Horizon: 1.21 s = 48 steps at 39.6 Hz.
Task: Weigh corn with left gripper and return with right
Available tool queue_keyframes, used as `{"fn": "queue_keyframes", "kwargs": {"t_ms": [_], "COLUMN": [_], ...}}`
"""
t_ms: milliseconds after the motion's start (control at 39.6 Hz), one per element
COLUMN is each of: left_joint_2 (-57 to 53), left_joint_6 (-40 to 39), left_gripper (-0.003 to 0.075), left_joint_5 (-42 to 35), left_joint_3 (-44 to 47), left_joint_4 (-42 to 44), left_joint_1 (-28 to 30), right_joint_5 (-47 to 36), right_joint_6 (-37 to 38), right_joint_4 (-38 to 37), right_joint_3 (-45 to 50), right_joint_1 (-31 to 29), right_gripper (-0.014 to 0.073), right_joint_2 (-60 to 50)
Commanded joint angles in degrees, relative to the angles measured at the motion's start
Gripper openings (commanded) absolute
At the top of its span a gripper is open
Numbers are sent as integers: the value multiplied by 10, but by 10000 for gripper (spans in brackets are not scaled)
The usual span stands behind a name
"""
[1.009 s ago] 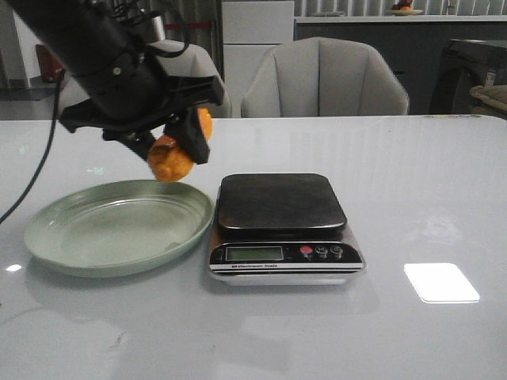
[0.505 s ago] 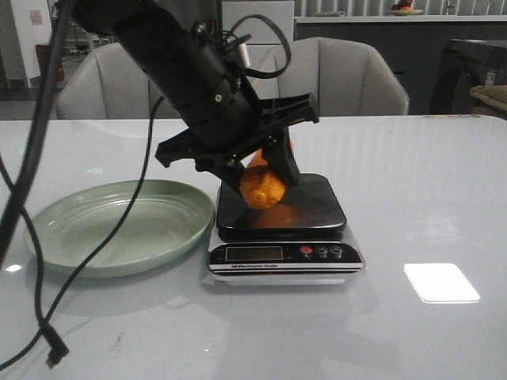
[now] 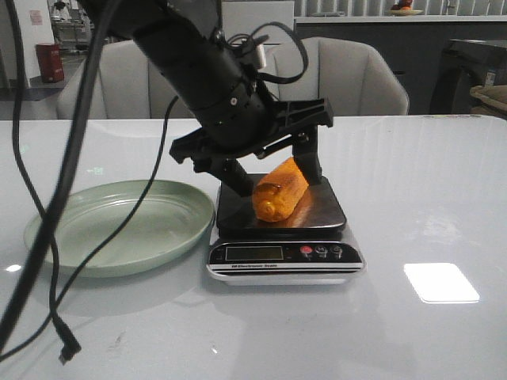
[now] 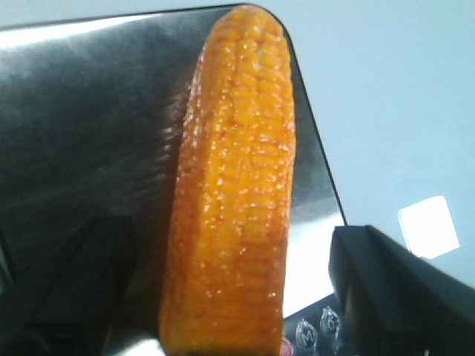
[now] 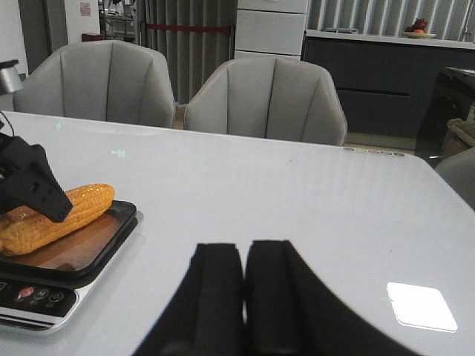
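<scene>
The corn (image 3: 280, 190), carried over from above the plate (image 3: 55, 229) a second earlier, lay on the scale (image 3: 238, 207) platform between the left gripper (image 3: 273, 176) fingers, now spread apart, so weighing could begin; the right gripper (image 5: 245, 271) waited closed, well apart.

Even, bright lighting is observed; a glare patch is seen on the tabletop (image 3: 441, 283); slight softness is noted close up.

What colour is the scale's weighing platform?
Dark, glossy grey-black scale platform, reflecting the orange corn; clearest in the front view.
</scene>
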Motion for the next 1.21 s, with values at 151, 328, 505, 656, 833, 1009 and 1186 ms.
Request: {"fn": "queue_keyframes", "kwargs": {"t_ms": [151, 328, 505, 656, 833, 1009, 1186], "left_joint_2": [-147, -267, -410, -535, -692, -835, -955], "left_joint_6": [-1, -1, -1, -1, 18, 46, 58], "left_gripper": [585, 585, 585, 585, 584, 510, 340], "left_joint_5": [-18, -29, -43, -45, -49, -33, 9], "left_joint_3": [56, 158, 267, 346, 420, 484, 538], "left_joint_4": [58, 98, 104, 107, 128, 175, 183], "left_joint_1": [-1, -1, -1, -1, -1, -1, -1], "right_joint_5": [-41, -41, -41, -41, -41, -44, -60], "right_joint_6": [-4, -4, -4, -4, -4, -4, -4], "right_joint_4": [-6, -6, -6, -6, -6, -6, -6], "right_joint_3": [6, 6, 6, 6, 6, 6, 6], "right_joint_1": [-1, -1, -1, -1, -1, -1, -1], "right_gripper": [166, 166, 166, 166, 166, 166, 166], "right_joint_2": [-12, -12, -12, -12, -12, -12, -12]}}
